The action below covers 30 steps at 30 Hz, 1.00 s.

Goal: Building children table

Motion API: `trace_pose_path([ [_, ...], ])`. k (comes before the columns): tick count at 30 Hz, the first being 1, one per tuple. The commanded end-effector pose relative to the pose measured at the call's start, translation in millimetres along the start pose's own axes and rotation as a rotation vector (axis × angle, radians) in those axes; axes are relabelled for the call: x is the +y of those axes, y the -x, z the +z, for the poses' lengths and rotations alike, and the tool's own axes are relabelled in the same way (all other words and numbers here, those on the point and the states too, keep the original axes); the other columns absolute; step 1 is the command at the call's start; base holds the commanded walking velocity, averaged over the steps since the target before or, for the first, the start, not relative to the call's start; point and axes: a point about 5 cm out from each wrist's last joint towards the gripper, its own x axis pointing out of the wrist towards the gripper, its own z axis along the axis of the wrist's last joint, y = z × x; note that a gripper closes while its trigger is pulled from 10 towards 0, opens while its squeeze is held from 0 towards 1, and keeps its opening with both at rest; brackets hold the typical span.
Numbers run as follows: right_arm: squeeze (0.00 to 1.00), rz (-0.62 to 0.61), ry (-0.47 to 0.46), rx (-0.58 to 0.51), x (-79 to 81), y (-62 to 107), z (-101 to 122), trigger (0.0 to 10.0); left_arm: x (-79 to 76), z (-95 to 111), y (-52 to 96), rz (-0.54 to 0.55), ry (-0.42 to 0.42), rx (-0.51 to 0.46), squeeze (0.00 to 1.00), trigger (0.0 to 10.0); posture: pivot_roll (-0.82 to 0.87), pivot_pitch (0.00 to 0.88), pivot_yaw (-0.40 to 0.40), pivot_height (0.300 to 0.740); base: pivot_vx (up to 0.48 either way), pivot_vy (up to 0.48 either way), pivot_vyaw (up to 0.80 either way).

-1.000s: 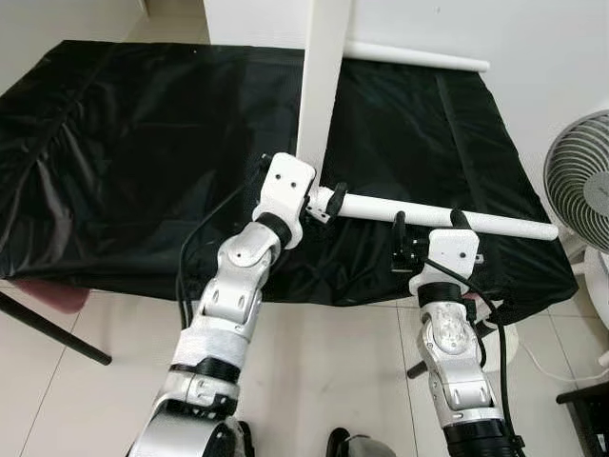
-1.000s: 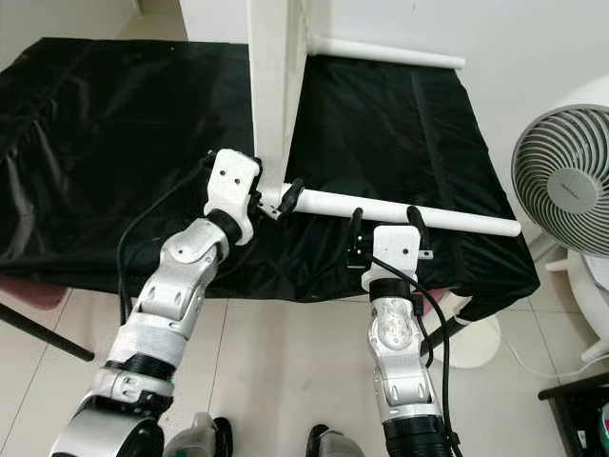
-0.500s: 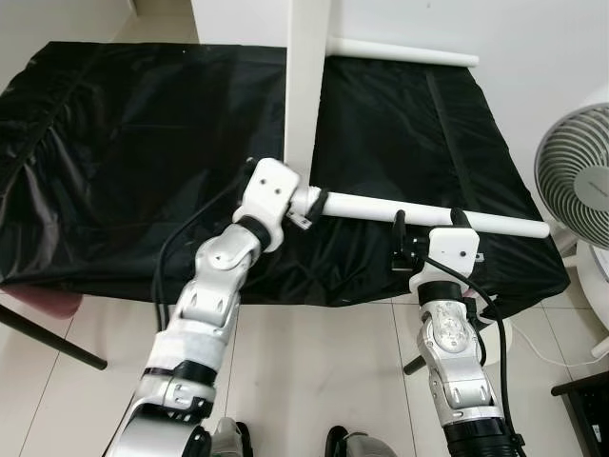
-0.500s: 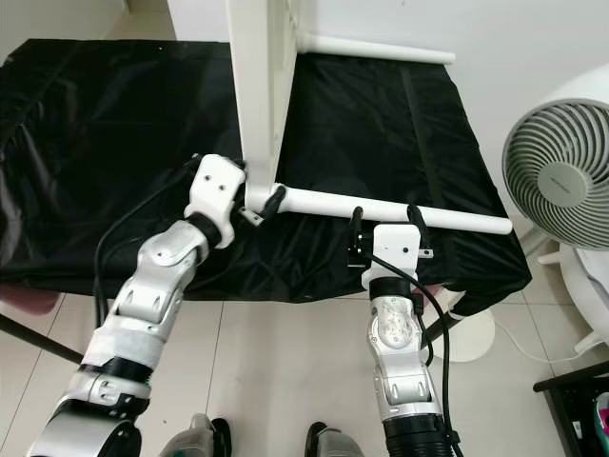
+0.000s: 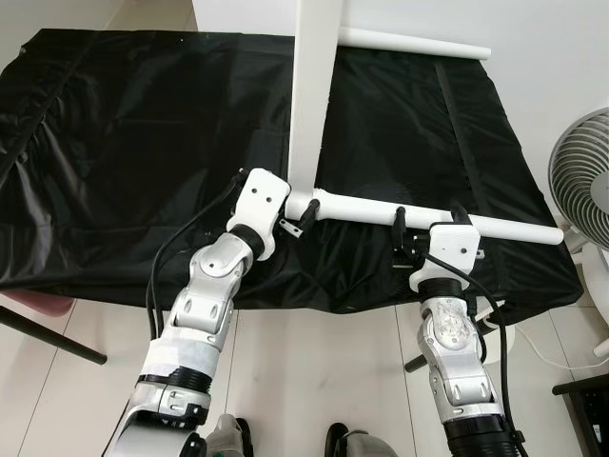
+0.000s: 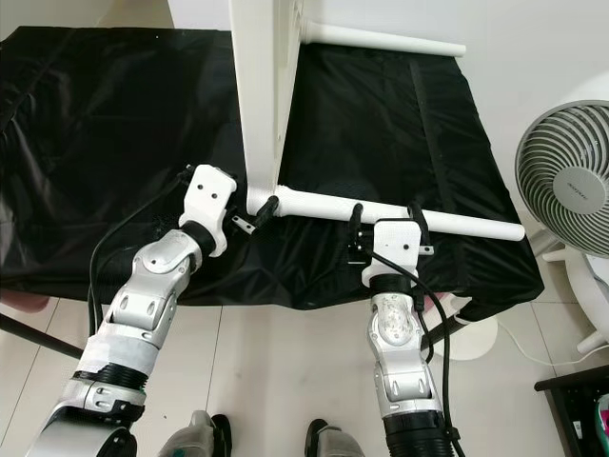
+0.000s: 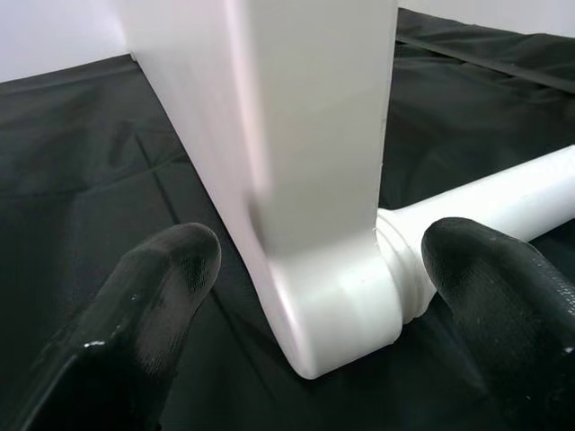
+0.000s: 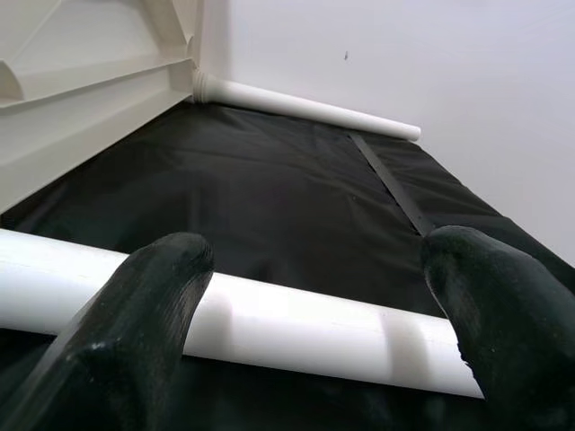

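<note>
A white tabletop (image 5: 312, 95) stands on its edge on the black cloth (image 5: 124, 143). A white round leg (image 5: 504, 227) runs from its near bottom corner (image 7: 332, 332) off to the right; a second leg (image 5: 414, 42) lies at the far end. My left gripper (image 5: 297, 217) is open, its two fingers on either side of that corner joint, not touching it. My right gripper (image 5: 428, 221) is open at the middle of the near leg (image 8: 296, 328), fingers spread along its length.
A white standing fan (image 5: 582, 181) is close on the right, past the cloth's edge. A dark slanted bar (image 5: 48, 338) and something pink (image 5: 43, 305) sit under the cloth's left front edge. Tiled floor lies below me. A white wall (image 8: 377, 54) backs the surface.
My left gripper has moved a little left and down, still around the tabletop's corner. The right gripper stays at the leg's middle. The camera has shifted slightly.
</note>
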Motion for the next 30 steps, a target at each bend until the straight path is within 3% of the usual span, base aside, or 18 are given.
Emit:
trace_pose_path([
  [1,0.0,-0.001,0.01,0.017,-1.5,2.2,-2.9,10.0,3.2,-3.8,-0.7,0.082,0.01,0.027,0.0,10.0,0.07,0.156,0.007,0.74,0.0,0.0,0.0],
  [10,0.0,-0.001,0.008,0.017,0.0,1.5,-3.1,10.0,5.6,10.2,-15.1,0.161,0.078,-0.001,0.0,10.0,0.07,0.148,0.007,0.74,0.0,0.0,0.0],
  [23,0.0,-0.001,0.005,0.017,1.8,1.6,-2.8,10.0,-0.1,28.6,-34.7,0.189,0.125,-0.021,0.0,10.0,0.06,0.142,0.016,0.74,0.0,0.0,0.0],
  [30,0.0,-0.012,0.01,0.021,-1.0,2.1,-2.8,10.0,-0.2,49.5,-48.5,0.283,0.22,-0.034,0.0,10.0,0.06,0.16,0.016,0.74,0.0,0.0,0.0],
])
